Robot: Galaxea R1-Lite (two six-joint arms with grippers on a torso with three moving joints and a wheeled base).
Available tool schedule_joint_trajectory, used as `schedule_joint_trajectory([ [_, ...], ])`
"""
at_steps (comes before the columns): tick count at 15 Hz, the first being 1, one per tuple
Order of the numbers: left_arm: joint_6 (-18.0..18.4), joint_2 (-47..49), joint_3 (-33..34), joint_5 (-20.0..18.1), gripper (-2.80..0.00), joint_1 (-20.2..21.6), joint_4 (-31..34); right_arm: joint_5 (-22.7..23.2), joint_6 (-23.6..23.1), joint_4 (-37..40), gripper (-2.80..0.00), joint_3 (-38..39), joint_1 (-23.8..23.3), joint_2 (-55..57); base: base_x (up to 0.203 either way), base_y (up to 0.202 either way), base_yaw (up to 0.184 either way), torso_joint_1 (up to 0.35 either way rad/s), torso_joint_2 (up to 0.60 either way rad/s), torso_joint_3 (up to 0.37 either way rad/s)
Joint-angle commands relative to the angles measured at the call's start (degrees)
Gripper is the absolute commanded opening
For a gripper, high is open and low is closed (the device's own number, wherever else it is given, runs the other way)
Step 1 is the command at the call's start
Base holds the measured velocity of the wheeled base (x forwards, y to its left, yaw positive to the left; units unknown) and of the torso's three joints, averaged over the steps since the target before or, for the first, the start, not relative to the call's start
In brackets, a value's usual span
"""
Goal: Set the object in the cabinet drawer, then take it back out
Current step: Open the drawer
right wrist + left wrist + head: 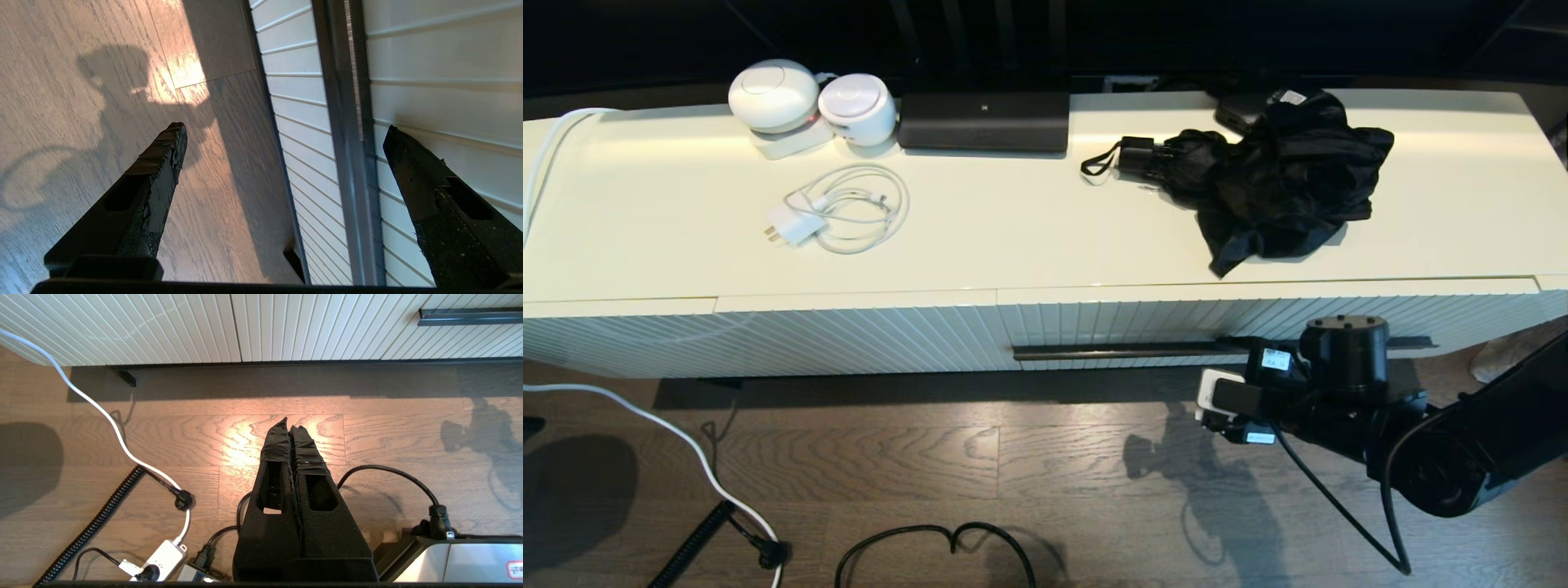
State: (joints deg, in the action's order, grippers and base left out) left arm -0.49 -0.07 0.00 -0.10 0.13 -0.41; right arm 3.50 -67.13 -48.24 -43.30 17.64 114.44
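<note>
The umbrella [1262,184] lies on the cabinet top [1013,237], at about 1 o'clock in the head view. Its handle [1137,155] and strap loop point toward 9 o'clock and its rumpled fabric spreads toward 3, so its long axis runs along the cabinet's length. The drawer [1143,322] under it is closed, its ribbed front flush with the plain panel [768,339] beside it.

The right gripper [286,134] is at the drawer front, at about 5 o'clock in the head view. Its fingers are spread wide with nothing between them but the handle bar [1127,352]. In the right wrist view one finger [408,163] lies against the ribbed face on one side of the bar [347,143], and the other finger [163,151] hangs over the floor on the other side. The bar's long axis runs straight through the gap, crosswise to the closing direction, so a squeeze should catch it. I cannot tell whether either finger touches the bar.

The coming move is likely to close on the bar and pull toward 6 o'clock. The right arm is much the nearer to both bar and umbrella.

The left gripper [291,426] is parked high over the floor, fingers pressed together and empty, with the cabinet front well ahead of it.
</note>
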Motion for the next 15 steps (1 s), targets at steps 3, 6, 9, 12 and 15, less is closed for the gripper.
schedule_joint_trajectory([
  [3,0.0,-0.1,0.0,0.0,-2.8,0.0,0.0,0.1,-0.3,-0.3,0.0,-0.3,-0.1,1.5,0.0,0.0,0.0,0.0,0.0,0.0],
  [6,0.0,-0.1,0.0,0.0,-2.8,0.0,0.0,0.1,-0.3,-0.1,0.0,-1.2,-0.1,1.7,0.0,0.0,0.0,0.0,0.0,0.0],
  [9,0.0,0.0,0.0,0.0,-2.8,0.0,0.0,0.0,-0.3,-0.1,0.0,-1.1,-0.1,2.4,0.0,0.0,0.0,0.0,0.0,0.0],
  [12,0.0,-0.1,0.0,0.0,-2.8,0.0,0.0,0.0,-0.3,0.0,0.0,-1.1,-0.1,3.0,0.0,0.0,0.0,0.0,0.0,0.0],
  [15,0.0,-0.1,0.0,0.0,-2.8,0.0,0.0,-0.1,-0.3,0.8,0.0,-0.7,-0.1,2.2,0.0,0.0,0.0,0.0,0.0,0.0],
])
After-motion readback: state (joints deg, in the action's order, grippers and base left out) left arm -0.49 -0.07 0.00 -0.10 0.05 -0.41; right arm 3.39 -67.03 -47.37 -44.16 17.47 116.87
